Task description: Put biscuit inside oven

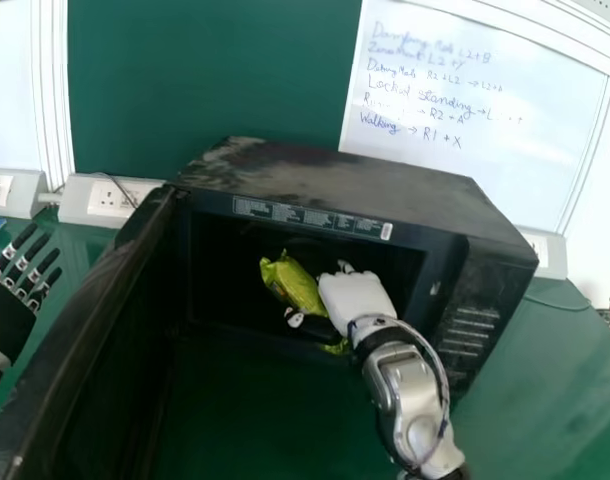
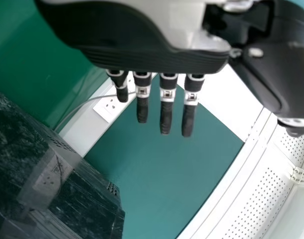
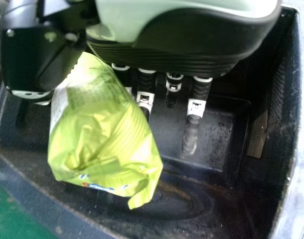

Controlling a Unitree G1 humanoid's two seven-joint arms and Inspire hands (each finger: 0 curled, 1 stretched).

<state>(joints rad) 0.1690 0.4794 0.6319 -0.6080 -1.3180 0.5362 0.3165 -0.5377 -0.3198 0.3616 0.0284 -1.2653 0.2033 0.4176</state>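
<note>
The oven (image 1: 355,185) stands with its door (image 1: 80,325) swung out on the left. My right hand (image 1: 355,298) is in the oven's opening, shut on the yellow-green biscuit packet (image 1: 297,286). In the right wrist view, the packet (image 3: 104,137) lies between the thumb and the fingers of my right hand (image 3: 177,42), above the dark oven floor (image 3: 192,199); its far side and the grip on it are partly hidden. My left hand (image 1: 7,318) is idle and open beyond the door, its fingers straight, as also in the left wrist view (image 2: 142,50).
Around the oven is the green table (image 1: 545,375). Behind stand wall sockets (image 1: 110,200), a green panel (image 1: 210,75) and a whiteboard (image 1: 465,120). The open door lies between my left hand and the oven's opening. A cable (image 1: 555,302) runs along the table at right.
</note>
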